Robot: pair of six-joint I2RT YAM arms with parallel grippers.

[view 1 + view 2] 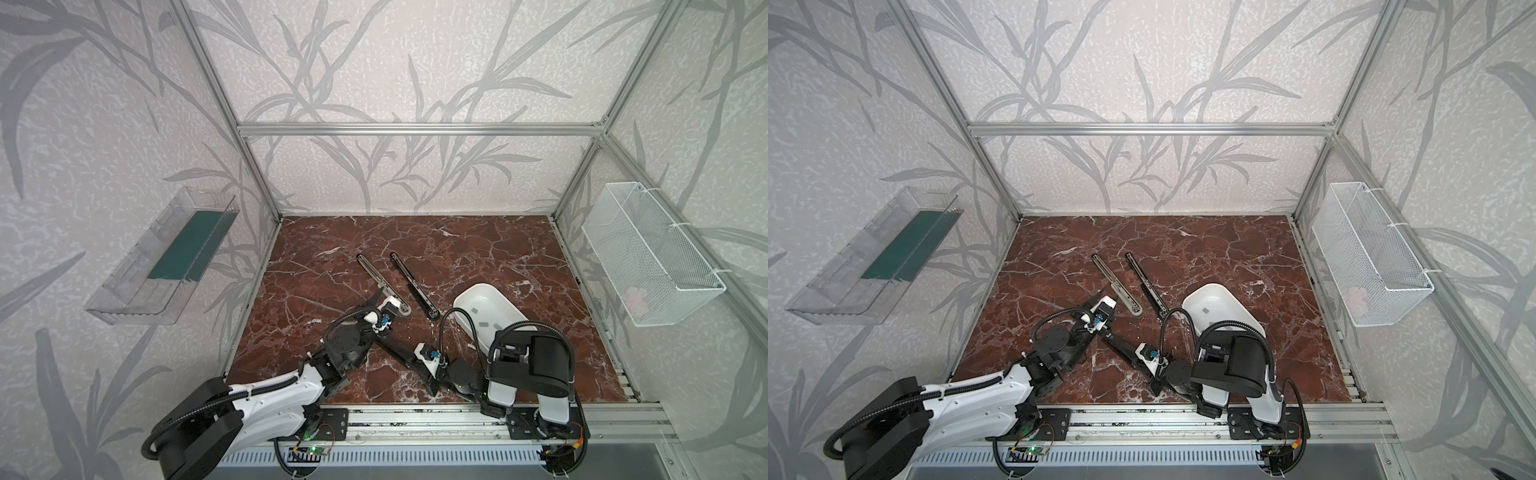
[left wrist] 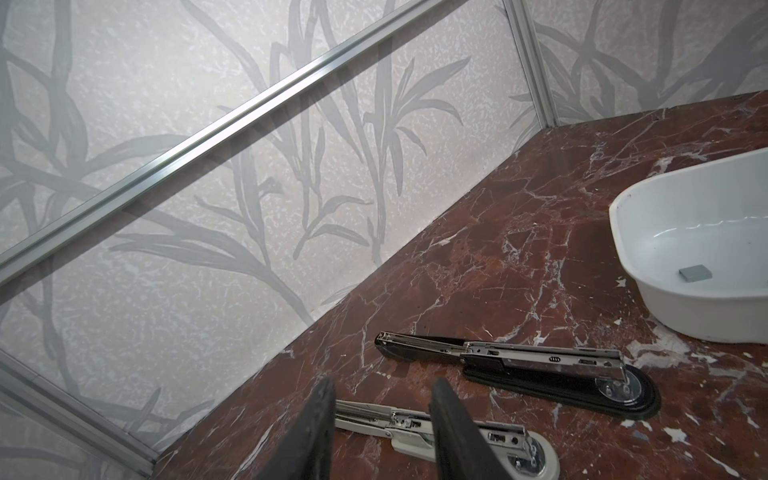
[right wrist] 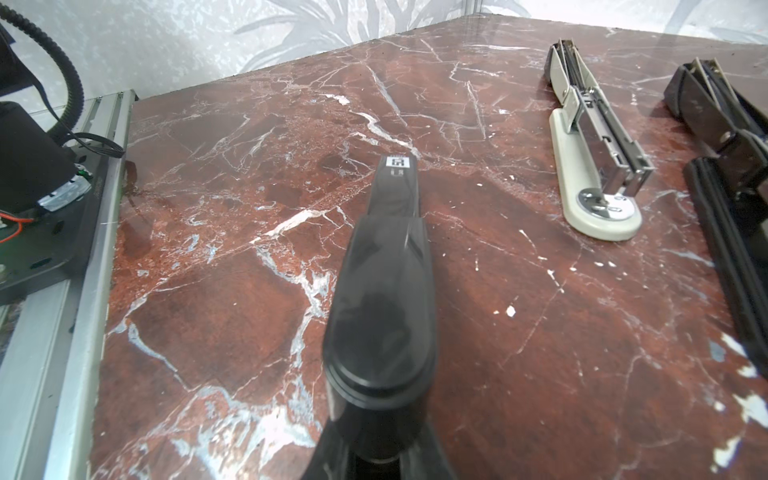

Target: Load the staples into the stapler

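A white stapler and a black stapler lie opened flat, side by side, mid-table. My left gripper hovers over the white stapler's near end, jaws apart with nothing between them. A third stapler, black and closed, is clamped at its rear end in my right gripper, low over the front of the table. Grey staples lie inside a white tub to the right of the staplers.
A clear plastic bin hangs on the left wall and a white wire basket on the right wall. Aluminium frame posts ring the marble table, with a rail along its front edge. My right arm partly covers the tub's near end.
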